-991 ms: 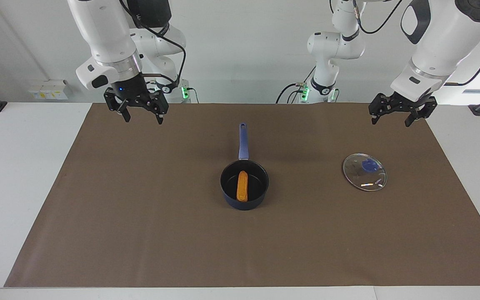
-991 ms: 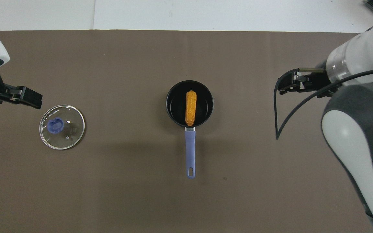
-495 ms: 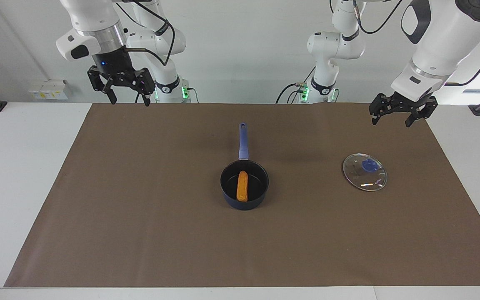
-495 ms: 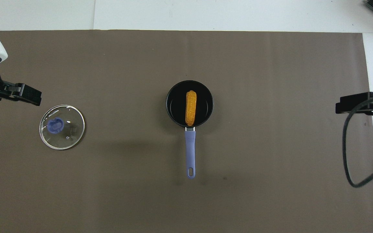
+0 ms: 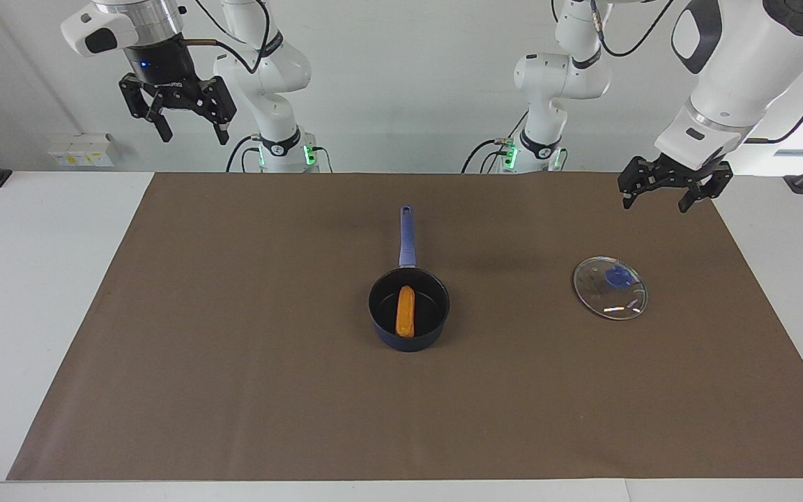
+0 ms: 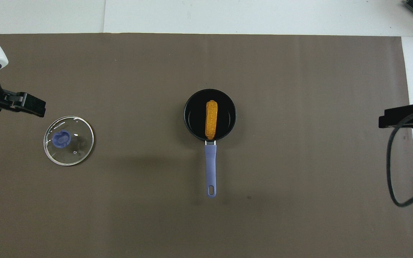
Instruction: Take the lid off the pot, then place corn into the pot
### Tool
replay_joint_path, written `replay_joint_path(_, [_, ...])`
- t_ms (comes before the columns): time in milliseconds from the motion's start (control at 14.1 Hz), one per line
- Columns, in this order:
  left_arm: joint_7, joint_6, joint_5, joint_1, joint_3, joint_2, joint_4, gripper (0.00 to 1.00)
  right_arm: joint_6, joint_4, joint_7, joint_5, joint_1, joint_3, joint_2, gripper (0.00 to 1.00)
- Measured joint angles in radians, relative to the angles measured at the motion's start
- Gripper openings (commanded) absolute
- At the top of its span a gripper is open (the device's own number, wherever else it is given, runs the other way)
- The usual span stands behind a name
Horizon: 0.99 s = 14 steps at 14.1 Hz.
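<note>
Right gripper (image 5: 189,131) has gone up and back toward its own end since a second ago; left gripper (image 5: 666,196) hasn't moved. Corn (image 5: 406,311) lies lengthwise in the pot (image 5: 376,312) at mat centre, lid (image 5: 609,287) flat on the mat (image 5: 234,362) toward the left arm's end. Both grippers empty, fingers spread; left hangs just robot-side of the lid, right well clear of the pot.

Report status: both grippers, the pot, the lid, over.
Left gripper open, empty, above the mat's edge near lid. Right gripper open, empty, raised high. Corn in pot; lid off, flat on mat. Nothing in the way.
</note>
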Motion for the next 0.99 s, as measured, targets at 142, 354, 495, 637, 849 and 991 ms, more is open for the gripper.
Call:
replay_joint_path(142, [0.001, 0.000, 0.000, 0.000, 0.000, 0.000, 0.000, 1.00, -0.031, 0.007, -0.028, 0.000, -0.002, -0.003, -0.003, 1.00])
replay_joint_path(354, [0.001, 0.000, 0.000, 0.000, 0.000, 0.000, 0.000, 1.00, -0.036, 0.008, -0.040, 0.000, -0.013, -0.009, -0.004, 1.00])
replay_joint_path(495, [0.001, -0.001, 0.000, 0.000, 0.000, 0.000, 0.000, 1.00, -0.036, 0.005, -0.048, 0.000, -0.019, -0.014, -0.003, 1.00])
replay_joint_path(637, [0.001, -0.001, 0.000, 0.000, 0.001, 0.000, 0.000, 1.00, -0.031, -0.005, -0.067, 0.000, -0.029, -0.015, 0.000, 1.00])
replay_joint_path(849, [0.001, -0.001, 0.000, 0.000, 0.001, 0.000, 0.000, 1.00, -0.022, -0.019, -0.071, 0.000, -0.036, -0.015, 0.001, 1.00])
replay_joint_path(991, [0.001, -0.002, 0.000, 0.000, 0.001, 0.000, 0.000, 1.00, -0.006, -0.035, -0.071, -0.001, -0.036, -0.015, 0.002, 1.00])
